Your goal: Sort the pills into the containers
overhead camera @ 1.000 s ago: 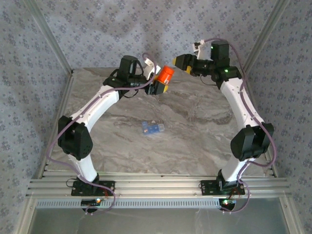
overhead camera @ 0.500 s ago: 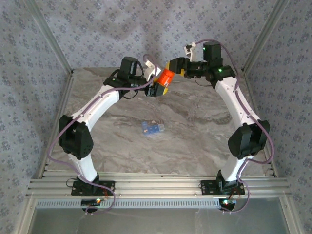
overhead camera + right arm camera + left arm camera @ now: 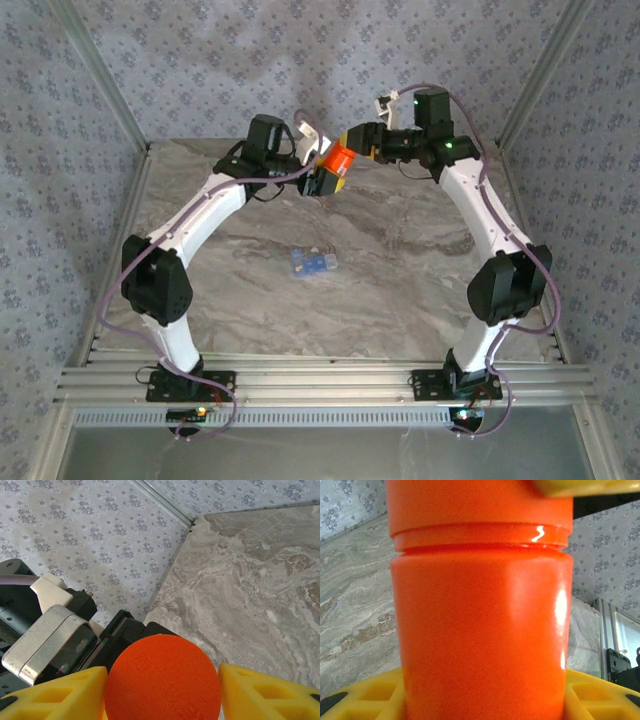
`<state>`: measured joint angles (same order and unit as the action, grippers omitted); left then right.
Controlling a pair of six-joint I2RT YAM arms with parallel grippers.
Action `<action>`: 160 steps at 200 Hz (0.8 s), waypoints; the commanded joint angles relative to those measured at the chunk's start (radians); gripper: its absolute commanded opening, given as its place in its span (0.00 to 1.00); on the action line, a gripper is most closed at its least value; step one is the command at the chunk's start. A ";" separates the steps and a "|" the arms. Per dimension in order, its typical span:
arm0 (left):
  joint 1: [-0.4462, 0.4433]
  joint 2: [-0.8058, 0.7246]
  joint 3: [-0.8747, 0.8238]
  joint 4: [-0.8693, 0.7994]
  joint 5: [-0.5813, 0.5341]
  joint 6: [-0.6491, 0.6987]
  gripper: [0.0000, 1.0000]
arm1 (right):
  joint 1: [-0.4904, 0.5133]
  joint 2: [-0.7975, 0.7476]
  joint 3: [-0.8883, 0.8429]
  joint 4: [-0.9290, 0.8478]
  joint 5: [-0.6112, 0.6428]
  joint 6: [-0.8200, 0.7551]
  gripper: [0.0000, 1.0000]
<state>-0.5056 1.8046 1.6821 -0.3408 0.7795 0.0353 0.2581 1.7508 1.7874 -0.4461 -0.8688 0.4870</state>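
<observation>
Right wrist view: the right gripper (image 3: 162,692) pinches the cap (image 3: 162,672), likely to unscrew it, while the left gripper (image 3: 328,182) braces the orange bottle (image 3: 480,630).

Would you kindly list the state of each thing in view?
Orange bottle: held aloft, cap on.
Left pincer: shut on orange bottle.
Right pincer: straddling the cap, grip unclear.
Pale blue container: lying on the table, untouched.

Bottle (image 3: 341,158) sits in left gripper (image 3: 332,177) over far middle of table (image 3: 430,250); right gripper (image 3: 162,692) straddles its cap (image 3: 162,675) from the right, contact unclear. Smaller container (image 3: 313,262) lies mid-table, in front.
</observation>
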 commanded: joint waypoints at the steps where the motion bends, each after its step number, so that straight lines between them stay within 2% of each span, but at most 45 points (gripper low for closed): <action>1: 0.003 0.011 0.042 0.026 0.039 0.001 0.00 | 0.006 0.022 -0.003 -0.011 -0.046 -0.009 0.54; 26: 0.003 0.016 0.048 0.029 0.030 -0.004 0.00 | 0.009 0.029 -0.006 -0.009 -0.046 0.005 0.45; 54: 0.001 0.015 0.047 0.051 -0.029 -0.005 0.00 | 0.016 0.019 -0.026 0.001 0.047 0.090 0.42; 69: -0.010 0.005 0.040 0.062 -0.131 0.019 0.00 | 0.032 0.011 -0.036 -0.020 0.151 0.177 0.42; 95: -0.052 -0.039 -0.019 0.149 -0.400 0.089 0.00 | 0.079 -0.029 -0.109 0.008 0.349 0.348 0.43; 113: -0.073 -0.051 -0.044 0.196 -0.498 0.113 0.00 | 0.114 -0.039 -0.130 0.050 0.415 0.411 0.43; 134: -0.082 -0.054 -0.068 0.237 -0.528 0.106 0.00 | 0.145 -0.031 -0.113 0.055 0.460 0.432 0.44; 160: -0.078 -0.054 -0.094 0.271 -0.523 0.073 0.00 | 0.142 -0.021 -0.107 0.077 0.442 0.460 0.48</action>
<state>-0.5812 1.8153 1.5913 -0.2550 0.3241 0.1314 0.3676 1.7367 1.6733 -0.3664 -0.4053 0.8398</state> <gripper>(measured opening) 0.518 0.471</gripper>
